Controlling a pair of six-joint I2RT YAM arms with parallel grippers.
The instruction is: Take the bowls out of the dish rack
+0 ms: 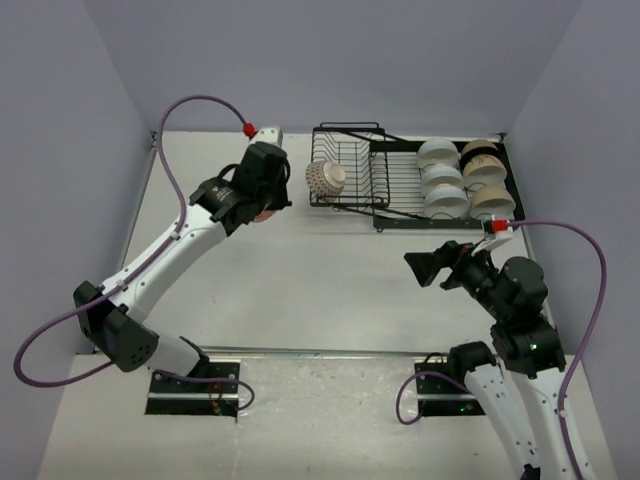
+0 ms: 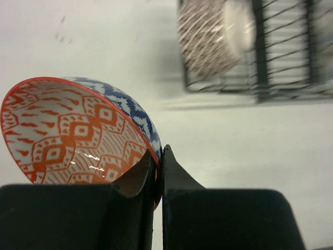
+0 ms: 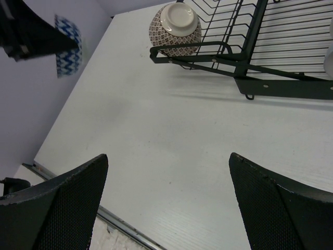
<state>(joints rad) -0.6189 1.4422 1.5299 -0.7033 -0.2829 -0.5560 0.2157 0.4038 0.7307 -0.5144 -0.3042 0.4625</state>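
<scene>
My left gripper (image 1: pixel 267 206) is shut on the rim of a blue-white zigzag bowl (image 2: pixel 78 133) with an orange-red patterned inside, held just left of the dish rack (image 1: pixel 396 208); one finger is inside the bowl and one outside. The bowl also shows in the right wrist view (image 3: pixel 69 49). A reddish-brown patterned bowl (image 1: pixel 326 178) lies on its side in the rack's smaller basket. Three white bowls (image 1: pixel 441 178) and three beige bowls (image 1: pixel 486 176) stand on edge in the wider section. My right gripper (image 1: pixel 425 266) is open and empty, in front of the rack.
The rack's black front rail (image 3: pixel 270 84) runs across the upper right of the right wrist view. A metal strip (image 1: pixel 320 352) marks the table's near edge. Grey walls close in the table on the left, right and far sides.
</scene>
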